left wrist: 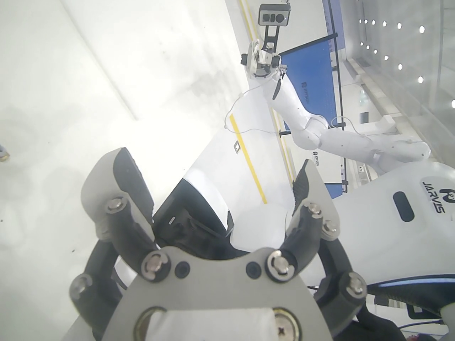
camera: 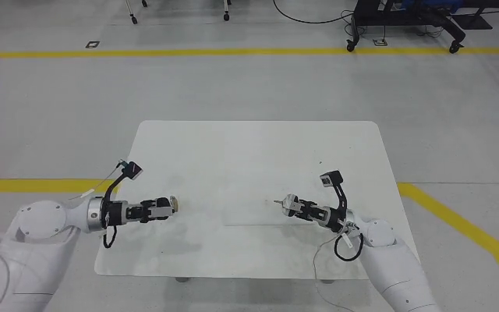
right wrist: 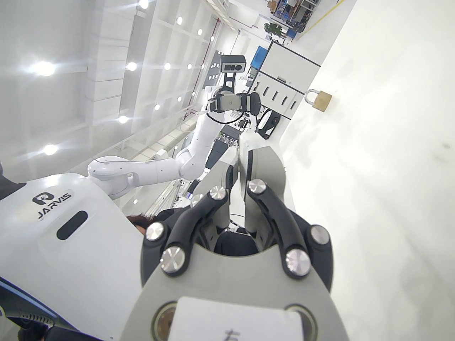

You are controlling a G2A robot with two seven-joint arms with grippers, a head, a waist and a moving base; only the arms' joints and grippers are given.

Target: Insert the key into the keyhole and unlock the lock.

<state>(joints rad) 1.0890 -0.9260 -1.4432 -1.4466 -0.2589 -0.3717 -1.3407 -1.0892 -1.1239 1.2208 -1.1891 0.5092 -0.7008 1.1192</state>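
Observation:
A brass padlock [camera: 176, 204] with a steel shackle lies on the white table [camera: 257, 148], toward its front left. My left gripper [camera: 165, 207] is right beside it. In the left wrist view the left gripper [left wrist: 213, 175] is open with nothing between its fingers, and a bit of the padlock [left wrist: 3, 156] shows off to one side. My right gripper [camera: 287, 204] is low over the front right of the table, shut on the key [camera: 277, 203], whose thin metal tip points toward the left arm. From the right gripper [right wrist: 240, 157], the padlock [right wrist: 320, 99] lies well ahead.
A faint flat rectangular outline [camera: 249, 214] marks the table between the two grippers. The table's front edge [camera: 234, 274] is close behind both arms. A dark wheeled cart [camera: 405, 19] stands far off on the floor.

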